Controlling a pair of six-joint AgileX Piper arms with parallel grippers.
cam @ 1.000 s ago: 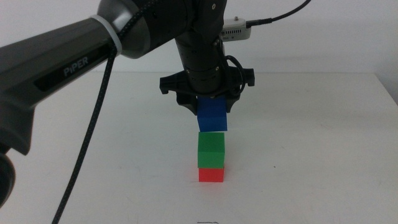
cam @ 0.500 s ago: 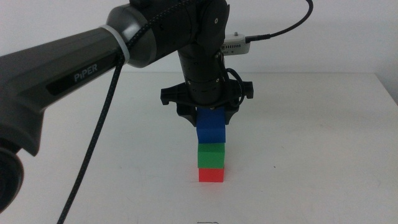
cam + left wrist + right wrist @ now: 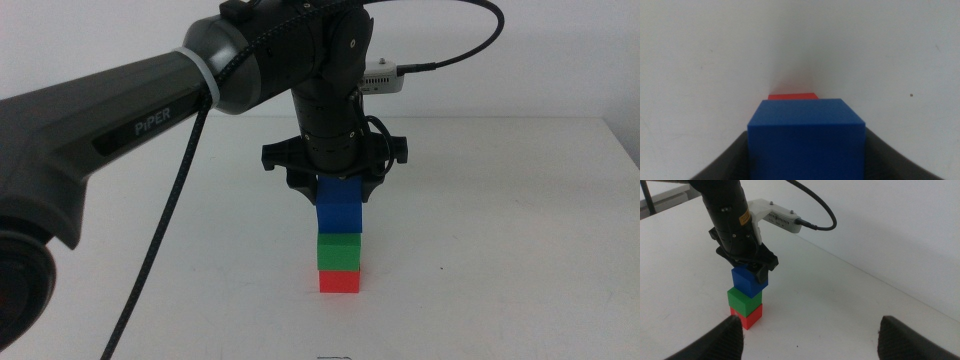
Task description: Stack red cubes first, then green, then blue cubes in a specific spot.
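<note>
The left gripper (image 3: 339, 196) has its fingers clenched on the small matte deep-blue cube (image 3: 339, 214), resting atop the matte green cube (image 3: 338, 252) over the bright red cube (image 3: 339, 282), toward 6 o'clock on the white table (image 3: 520, 230). Final step: the fingers should release, then lift straight up. The right gripper (image 3: 807, 335) waits nearby, spread wide.

The left arm reaches in from the left, wrist bent straight down, its left claw (image 3: 338, 200) pointing at the bench with both jaws clamped on the blue cube's (image 3: 339, 209) sides. The right claw (image 3: 810, 330) waits off to the side, jaws spread wide apart.
</note>
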